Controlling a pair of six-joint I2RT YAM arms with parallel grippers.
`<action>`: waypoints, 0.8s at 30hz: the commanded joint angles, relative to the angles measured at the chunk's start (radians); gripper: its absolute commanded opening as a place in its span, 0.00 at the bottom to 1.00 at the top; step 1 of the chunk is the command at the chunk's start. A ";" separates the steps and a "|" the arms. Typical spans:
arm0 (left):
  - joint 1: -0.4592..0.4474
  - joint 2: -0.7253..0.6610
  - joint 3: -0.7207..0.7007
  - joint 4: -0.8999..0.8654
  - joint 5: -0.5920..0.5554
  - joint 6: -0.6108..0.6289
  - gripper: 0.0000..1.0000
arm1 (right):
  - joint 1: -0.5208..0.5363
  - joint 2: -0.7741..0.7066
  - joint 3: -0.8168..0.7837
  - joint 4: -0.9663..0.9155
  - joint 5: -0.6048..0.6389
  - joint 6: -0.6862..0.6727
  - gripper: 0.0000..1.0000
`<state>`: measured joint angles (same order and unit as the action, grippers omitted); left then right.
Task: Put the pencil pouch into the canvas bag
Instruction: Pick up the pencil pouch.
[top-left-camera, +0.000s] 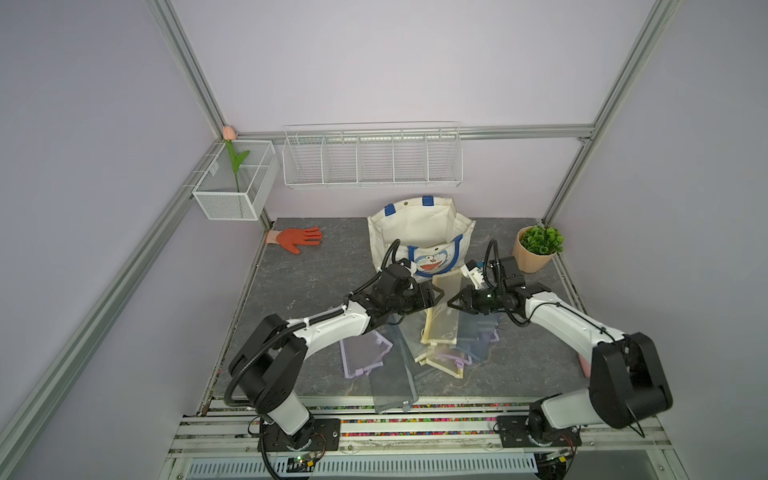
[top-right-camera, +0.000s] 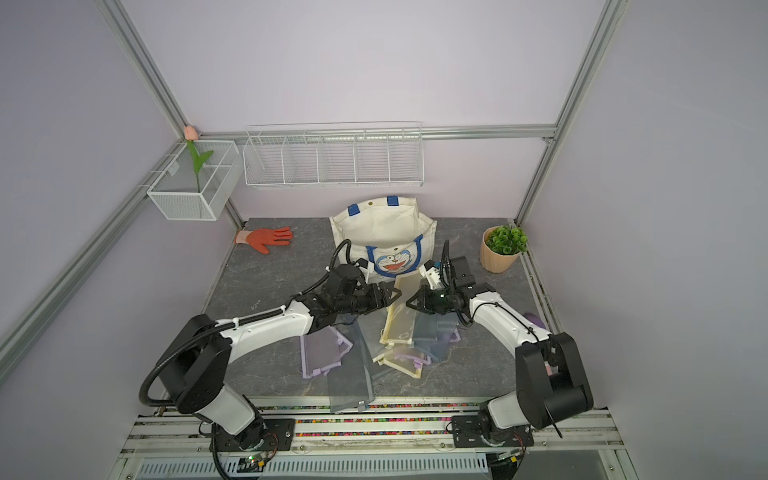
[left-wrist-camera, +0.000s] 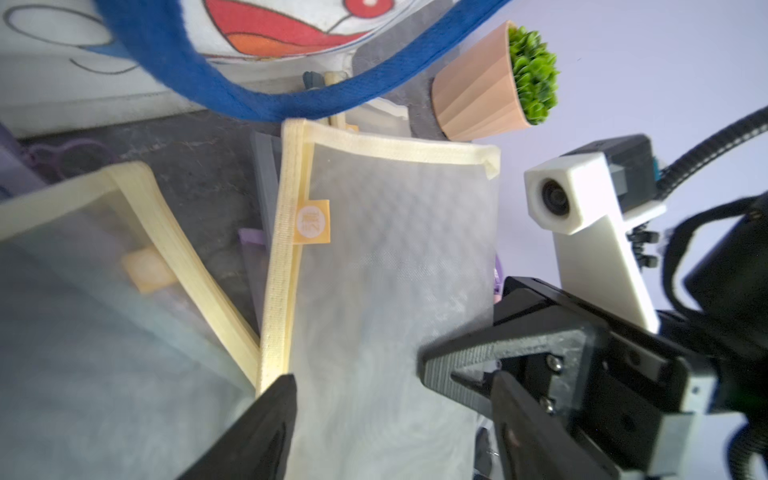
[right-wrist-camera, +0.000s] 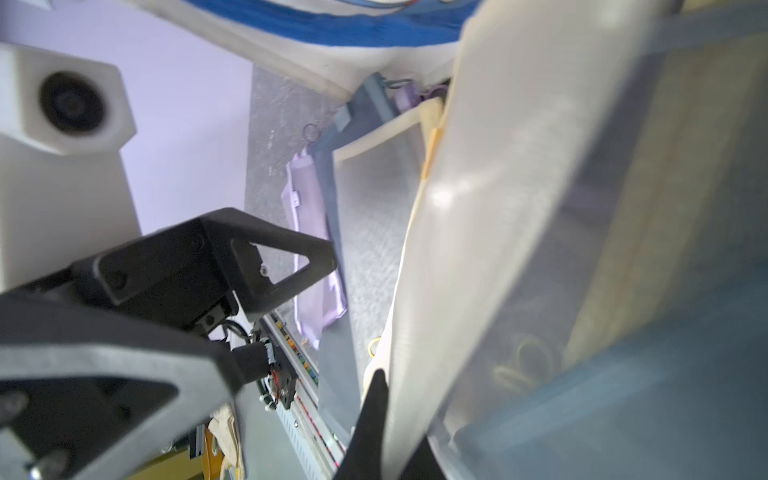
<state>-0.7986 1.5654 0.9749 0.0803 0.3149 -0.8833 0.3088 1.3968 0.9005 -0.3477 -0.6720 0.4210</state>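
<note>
The right gripper (top-left-camera: 451, 304) is clamped on one long edge of the pencil pouch (top-left-camera: 440, 322); the left gripper (top-left-camera: 437, 297) is spread at the opposite edge. The pencil pouch, held aslant over the other pouches (top-left-camera: 365, 357) just before the canvas bag (top-left-camera: 415, 226), is judged light, limp mesh; the stiffer cream binding is best gripped
</note>
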 joint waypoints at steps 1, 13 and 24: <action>0.032 -0.121 -0.043 -0.052 0.052 0.020 0.82 | 0.004 -0.120 -0.054 -0.102 -0.073 -0.097 0.07; 0.099 -0.434 -0.082 -0.126 0.189 0.178 1.00 | 0.033 -0.392 -0.047 0.164 -0.306 0.039 0.07; 0.032 -0.298 0.016 0.104 0.175 0.149 0.47 | 0.068 -0.238 0.067 0.448 -0.340 0.203 0.07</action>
<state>-0.7666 1.2598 0.9588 0.0925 0.4957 -0.7311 0.3695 1.1393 0.9394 -0.0025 -0.9825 0.5674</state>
